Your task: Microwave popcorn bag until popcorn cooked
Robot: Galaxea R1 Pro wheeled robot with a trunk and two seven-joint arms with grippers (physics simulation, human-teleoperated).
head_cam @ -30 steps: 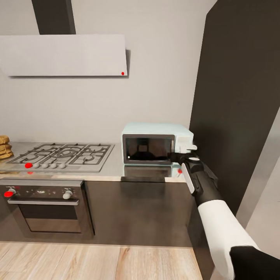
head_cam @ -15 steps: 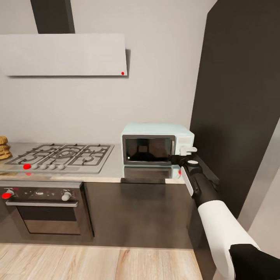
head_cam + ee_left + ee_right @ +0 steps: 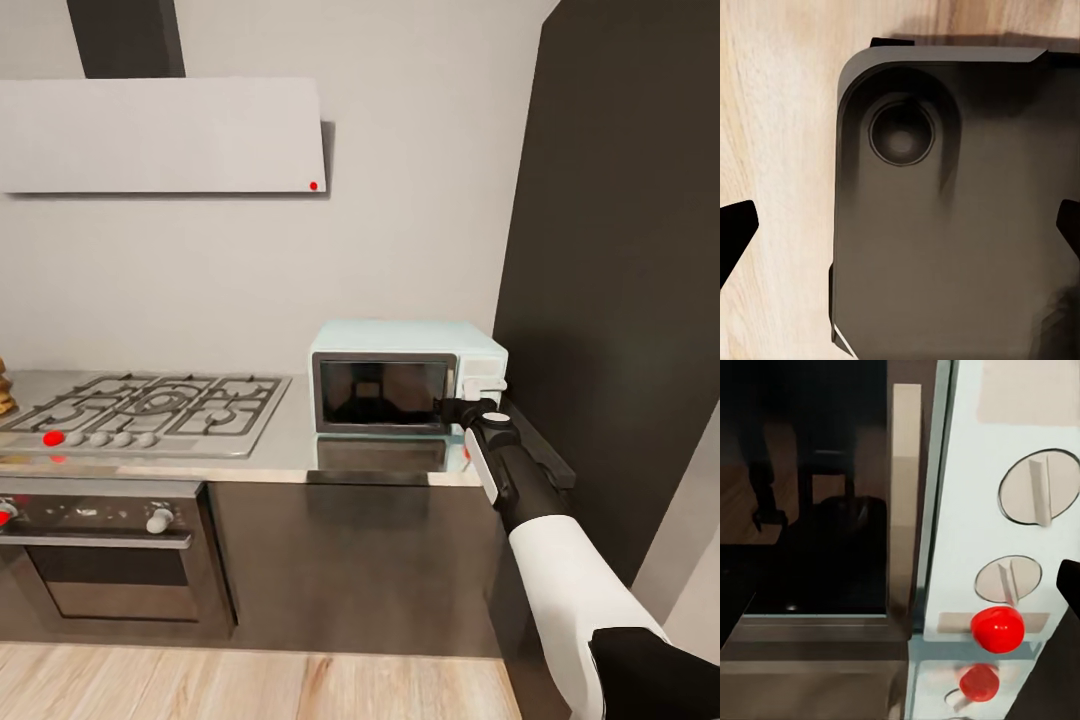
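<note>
The view has slid leftward over the last second, so the robot itself is shifting. The right gripper (image 3: 462, 408) stays pressed up at the microwave (image 3: 400, 378), just ahead of it, door shut, red dot (image 3: 997, 628) close beside its fingers. I can't tell how wide they stand or whether they hold anything. Likely lining up for the start control. The countertop (image 3: 290, 440) runs just below the gripper.

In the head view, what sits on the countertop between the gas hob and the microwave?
Nothing: that stretch of the countertop between the gas hob and the microwave is bare grey metal, as the head view shows.
</note>
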